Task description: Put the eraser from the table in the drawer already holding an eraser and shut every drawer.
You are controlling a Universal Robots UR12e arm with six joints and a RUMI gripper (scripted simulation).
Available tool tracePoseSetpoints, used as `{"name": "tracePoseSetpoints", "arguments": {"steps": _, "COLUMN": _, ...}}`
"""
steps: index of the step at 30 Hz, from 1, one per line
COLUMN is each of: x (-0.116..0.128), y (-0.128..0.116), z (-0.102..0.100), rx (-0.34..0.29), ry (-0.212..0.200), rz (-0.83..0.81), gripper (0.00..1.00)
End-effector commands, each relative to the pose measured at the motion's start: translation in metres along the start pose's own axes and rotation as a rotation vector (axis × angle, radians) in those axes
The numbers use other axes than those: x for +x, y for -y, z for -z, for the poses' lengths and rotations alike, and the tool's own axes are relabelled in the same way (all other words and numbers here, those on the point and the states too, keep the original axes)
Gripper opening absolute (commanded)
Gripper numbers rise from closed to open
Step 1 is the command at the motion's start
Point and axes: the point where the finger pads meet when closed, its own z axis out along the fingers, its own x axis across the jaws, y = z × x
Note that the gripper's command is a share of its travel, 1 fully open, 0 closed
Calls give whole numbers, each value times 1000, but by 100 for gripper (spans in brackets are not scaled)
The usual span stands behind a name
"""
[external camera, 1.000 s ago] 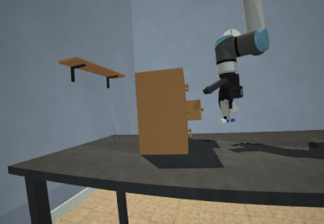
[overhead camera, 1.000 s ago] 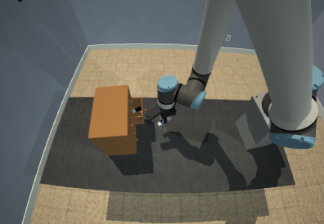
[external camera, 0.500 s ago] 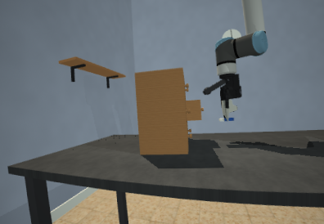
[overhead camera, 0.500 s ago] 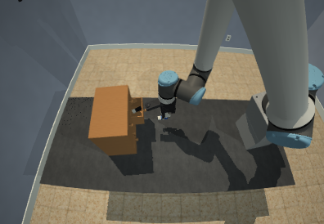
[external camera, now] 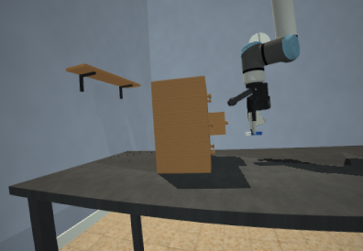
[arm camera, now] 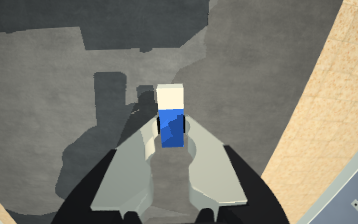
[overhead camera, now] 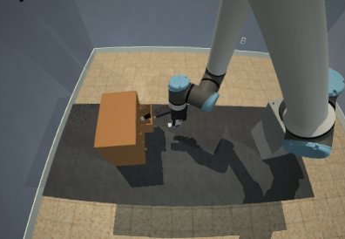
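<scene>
A blue-and-white eraser (arm camera: 170,119) is pinched between the two pale fingers of the pincer (arm camera: 170,131); in the wrist view the blue half is clamped at the fingertips and the white half is seen projecting beyond them toward 12 o'clock. The eraser is thus held in the air, clear of the dark bench (external camera: 118,183), as is confirmed in the exterior view, where it (external camera: 254,133) is seen at the tip of the downward-pointing pincer (external camera: 255,129), well above the bench surface.

The wooden chest (external camera: 181,125) is seen standing upright on the bench. In the exterior view the pincer is placed at 3 o'clock from the chest, near its drawer side but apart from it. The middle drawer (external camera: 217,124) is seen pulled partly out, its knob pointing toward the pincer; the drawers above and below are seen pushed in, only their knobs protruding. In the top view the open drawer (overhead camera: 145,119) is shown at the chest's 3 o'clock side, with a small dark object with a pale end (overhead camera: 145,116) lying inside; what it is cannot be told. A wooden wall shelf (external camera: 102,74) is mounted at 10 o'clock from the chest.
</scene>
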Motion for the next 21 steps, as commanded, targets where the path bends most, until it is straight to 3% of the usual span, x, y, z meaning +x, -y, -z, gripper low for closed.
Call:
{"name": "tracePoseSetpoints", "arguments": {"steps": 1, "x": 0, "y": 0, "z": 3, "rx": 1, "ry": -1, "rz": -4, "gripper": 11}}
{"name": "tracePoseSetpoints", "arguments": {"steps": 21, "x": 0, "y": 1, "z": 35, "rx": 1, "ry": -1, "rz": -5, "gripper": 11}}
